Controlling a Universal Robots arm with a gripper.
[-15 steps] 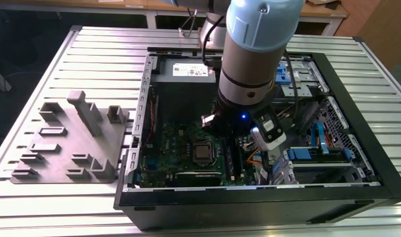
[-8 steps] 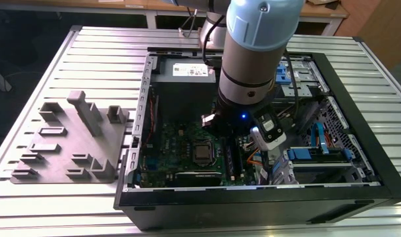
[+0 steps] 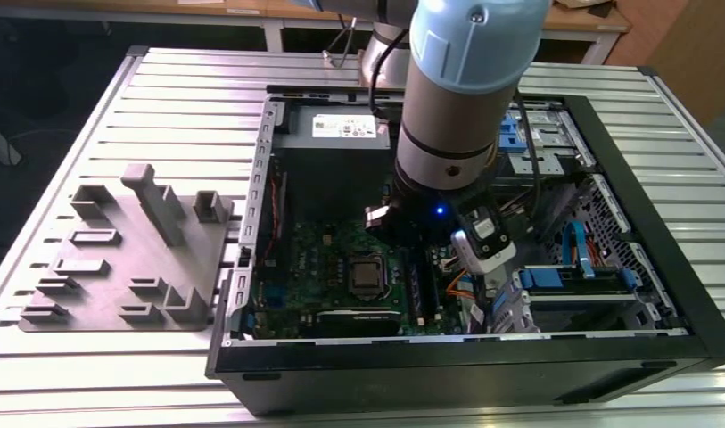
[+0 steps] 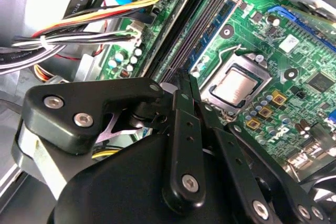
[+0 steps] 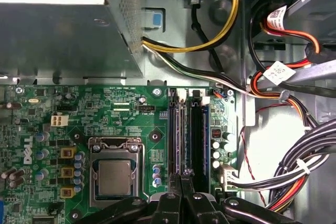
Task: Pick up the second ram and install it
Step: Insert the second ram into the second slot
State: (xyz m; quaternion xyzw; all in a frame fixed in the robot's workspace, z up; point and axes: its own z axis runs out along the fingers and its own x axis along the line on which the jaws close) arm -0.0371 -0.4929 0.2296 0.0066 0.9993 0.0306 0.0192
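one black two-fingered gripper (image 5: 183,176), fingers pressed together, sits over the long dark second ram (image 5: 185,135), seemingly seated edge-up near the cable-side edge of the green motherboard (image 5: 131,108); seating likely needs straight downward pressure.

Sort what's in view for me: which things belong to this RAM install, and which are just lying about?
Job: gripper, over the memory slots; bluish memory stick standing in them; green motherboard.
Lying about: grey fixture block beside the computer case; cable bundles; processor in its socket.
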